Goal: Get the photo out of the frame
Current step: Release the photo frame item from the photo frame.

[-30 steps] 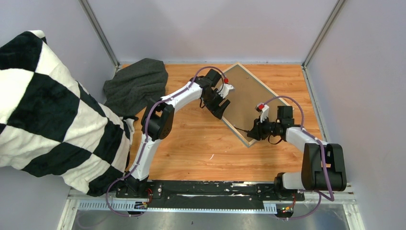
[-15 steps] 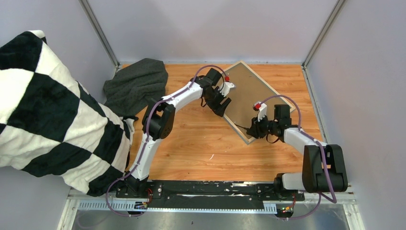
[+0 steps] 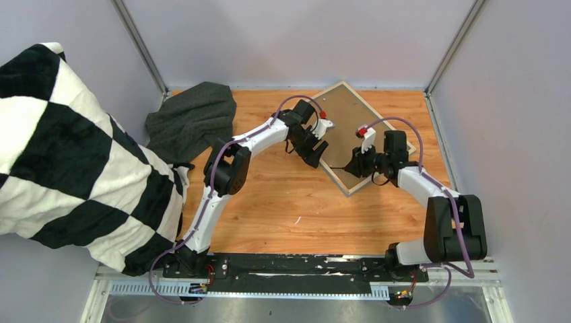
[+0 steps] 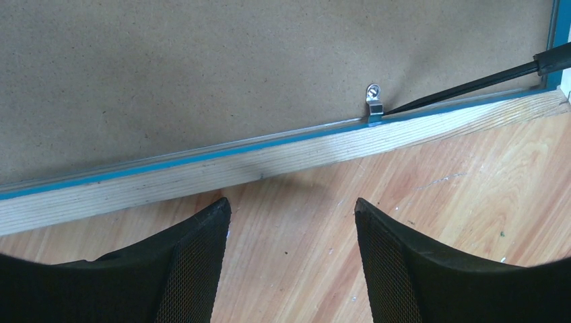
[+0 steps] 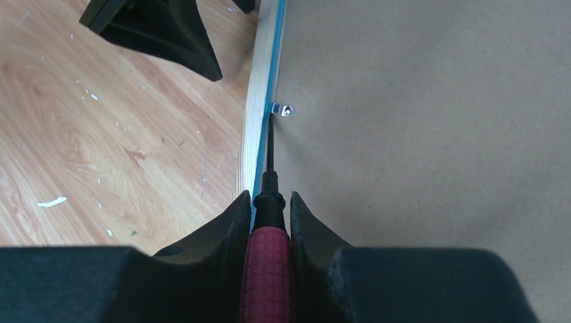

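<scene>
The frame (image 3: 339, 183) lies face down at the back right of the table, its brown backing board (image 3: 348, 114) facing up. The photo is hidden under the board. My right gripper (image 3: 357, 165) is shut on a red-handled tool (image 5: 268, 269). The tool's black shaft (image 5: 269, 145) points at a metal clip (image 5: 284, 110) on the frame's pale wood edge (image 5: 259, 101). My left gripper (image 3: 312, 151) is open and empty over the table just beside that edge (image 4: 269, 161). The clip (image 4: 374, 101) and the shaft (image 4: 471, 84) also show in the left wrist view.
A dark grey cloth (image 3: 192, 118) lies at the back left of the wooden table (image 3: 283, 202). A black and white chequered blanket (image 3: 67, 155) hangs in at the left. Grey walls close the back and both sides.
The frame has shifted and turned a little toward the back. My right gripper has moved up along the frame's edge with the tool. My left gripper has shifted slightly right.
</scene>
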Available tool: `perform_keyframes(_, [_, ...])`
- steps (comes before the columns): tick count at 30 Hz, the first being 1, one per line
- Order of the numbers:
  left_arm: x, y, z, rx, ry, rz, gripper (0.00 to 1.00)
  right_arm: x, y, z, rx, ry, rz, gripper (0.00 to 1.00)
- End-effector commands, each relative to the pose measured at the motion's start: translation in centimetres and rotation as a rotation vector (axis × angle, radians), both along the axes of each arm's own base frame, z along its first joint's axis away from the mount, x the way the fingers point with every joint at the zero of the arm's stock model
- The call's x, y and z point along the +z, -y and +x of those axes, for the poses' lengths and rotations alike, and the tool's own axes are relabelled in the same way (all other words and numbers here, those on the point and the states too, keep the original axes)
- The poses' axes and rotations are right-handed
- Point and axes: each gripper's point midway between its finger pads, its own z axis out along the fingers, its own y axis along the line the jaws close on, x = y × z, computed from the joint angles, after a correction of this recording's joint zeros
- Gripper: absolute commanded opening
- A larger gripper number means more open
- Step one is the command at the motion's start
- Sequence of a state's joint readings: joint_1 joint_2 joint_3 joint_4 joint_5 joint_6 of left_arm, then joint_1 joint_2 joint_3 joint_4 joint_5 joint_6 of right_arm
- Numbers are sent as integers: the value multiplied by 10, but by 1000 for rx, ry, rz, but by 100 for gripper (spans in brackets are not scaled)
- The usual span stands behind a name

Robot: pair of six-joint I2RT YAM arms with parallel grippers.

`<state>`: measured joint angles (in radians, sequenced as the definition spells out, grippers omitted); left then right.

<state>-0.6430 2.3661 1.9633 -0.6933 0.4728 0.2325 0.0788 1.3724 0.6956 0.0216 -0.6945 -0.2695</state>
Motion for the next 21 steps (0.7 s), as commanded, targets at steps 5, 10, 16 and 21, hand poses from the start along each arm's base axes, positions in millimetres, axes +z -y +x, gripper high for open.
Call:
perform_keyframes(5, [-44,-21,-36,-10,-147,112,71,14,-5,26,-85,31,64,0])
perform_keyframes(10, [-36,-19,-35,-9,-142,96,71,37,-8,39,-148,147,161,0])
perform_keyframes(16, [-41,-20,-38,-10,-159,98,71,55,10,62,-323,239,178,0])
perform_keyframes(21, [-40,-18,-38,-9,-162,91,71,51,34,71,-479,276,120,0])
